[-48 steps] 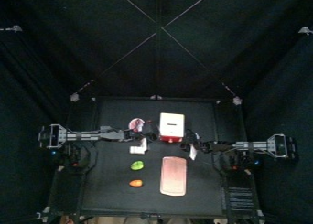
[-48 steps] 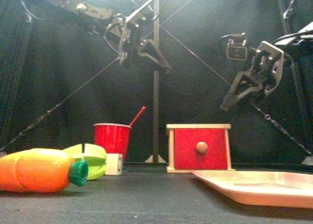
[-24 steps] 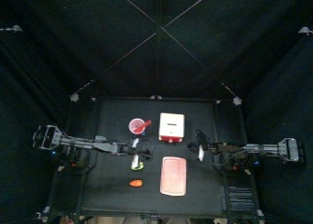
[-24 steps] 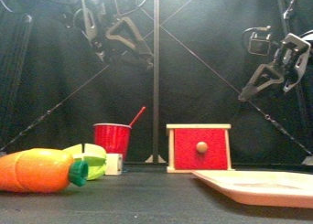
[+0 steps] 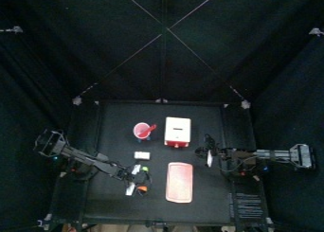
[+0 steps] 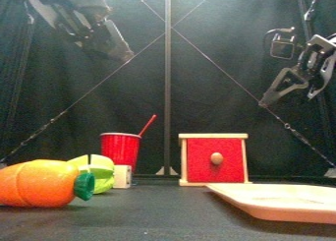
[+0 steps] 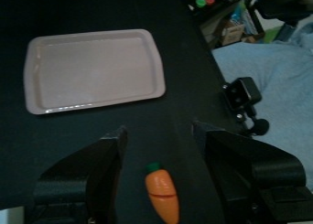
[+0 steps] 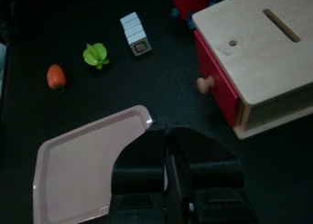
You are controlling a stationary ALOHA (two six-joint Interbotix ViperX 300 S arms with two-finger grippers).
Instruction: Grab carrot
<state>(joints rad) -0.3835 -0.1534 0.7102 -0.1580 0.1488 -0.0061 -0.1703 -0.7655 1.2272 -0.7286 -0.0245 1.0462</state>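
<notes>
From above, the small black table (image 5: 114,117) holds a red cup (image 5: 142,131), a red-and-white box (image 5: 177,131), a small white block (image 5: 143,155), a pink board (image 5: 180,182) and, near the front left, the carrot (image 5: 140,190). The left arm has swung forward over the last second, and the left gripper (image 5: 135,176) now sits almost above the carrot, with a green lump still partly showing just behind it. The right gripper (image 5: 203,156) waits just beside the board's far right corner.

From the front, the carrot (image 6: 39,183) looms large at the table's left edge, untouched, with the green lump (image 6: 97,168) behind it. Both arms hang high.

The left wrist view shows the left gripper (image 7: 158,145) spread wide, the carrot (image 7: 163,192) lying between its jaws below. The approach looks lined up; descent and closing remain.

The right wrist view shows the right gripper (image 8: 169,154) pressed together over the board (image 8: 80,164), the carrot (image 8: 57,77) well apart.
</notes>
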